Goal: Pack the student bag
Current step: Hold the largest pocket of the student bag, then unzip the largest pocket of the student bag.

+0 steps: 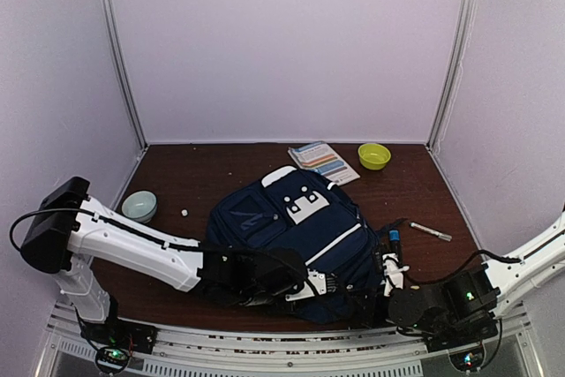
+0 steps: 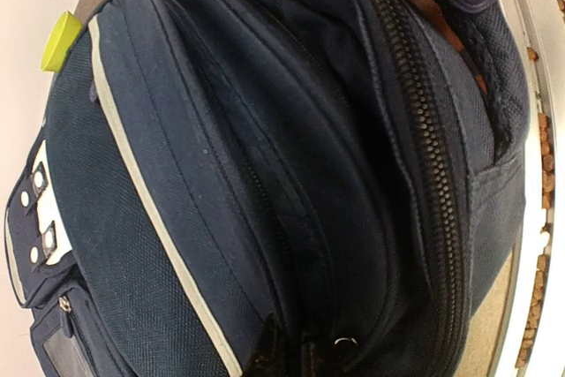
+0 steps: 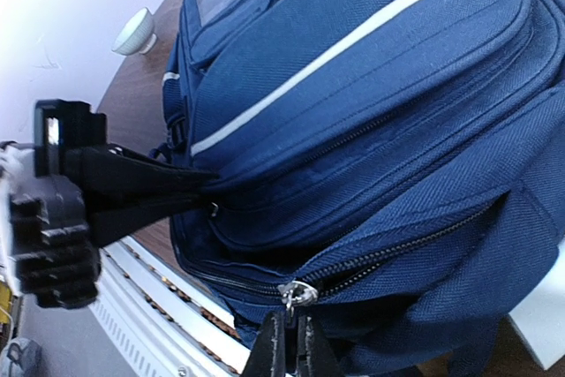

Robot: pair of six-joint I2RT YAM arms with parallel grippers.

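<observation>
The student bag (image 1: 291, 231), navy with a white stripe and a white dotted patch, lies in the middle of the table with its top toward the arms. My left gripper (image 2: 291, 355) is shut on a fold of the bag's fabric beside a pocket zipper. In the right wrist view the left gripper (image 3: 205, 190) shows as black fingers pinching that fold. My right gripper (image 3: 290, 346) is shut on the metal zipper pull (image 3: 298, 291) of the main compartment, whose zipper is parted a little beside the slider. From above, the left gripper (image 1: 300, 282) and the right gripper (image 1: 389, 273) both sit at the bag's near edge.
A pale blue bowl (image 1: 139, 206) and a small white ball (image 1: 184, 213) lie left of the bag. A booklet (image 1: 324, 162) and a yellow-green bowl (image 1: 374, 155) are behind it. A marker (image 1: 431, 232) and a blue-capped item (image 1: 394, 237) lie on the right. The metal rail (image 1: 265, 342) runs along the near edge.
</observation>
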